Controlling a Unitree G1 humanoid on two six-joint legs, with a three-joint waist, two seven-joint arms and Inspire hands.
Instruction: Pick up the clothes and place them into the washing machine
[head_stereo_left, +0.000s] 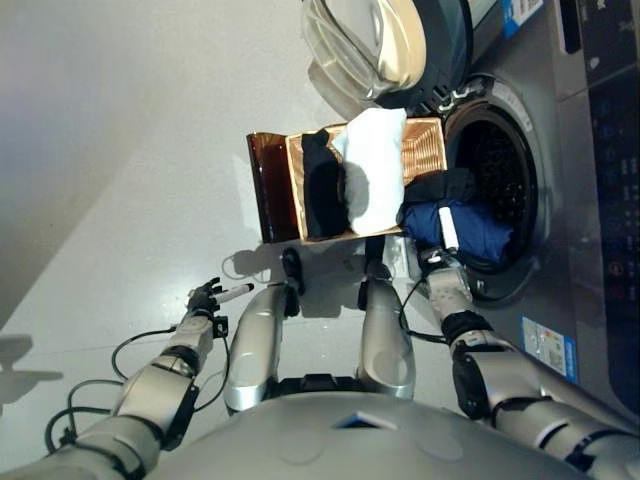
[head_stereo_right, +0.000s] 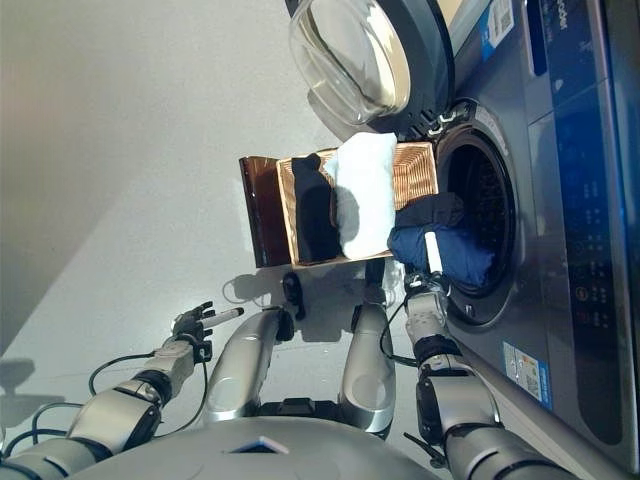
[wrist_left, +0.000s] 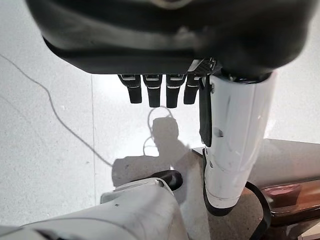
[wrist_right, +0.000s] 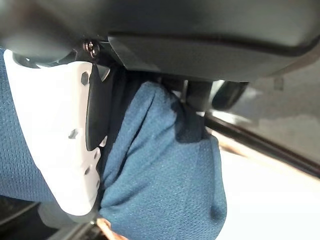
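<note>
One blue garment (head_stereo_left: 462, 228), pinched in the right hand (head_stereo_left: 447, 272) at the washer's opening (head_stereo_left: 500, 180), could snag its rim, while a black one and a white one wait in the basket (head_stereo_left: 425, 150) beside; left hand (head_stereo_left: 204, 298) relaxed, empty.

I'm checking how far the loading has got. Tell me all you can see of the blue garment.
The blue garment is dark blue cloth with a fine mesh weave, bunched and folded. It hangs over the lower rim of the washing machine's open drum mouth, partly inside. A black garment lies against it, beside the basket. The right robot hand is closed on it, its white-covered thumb pressed into the folds.
</note>
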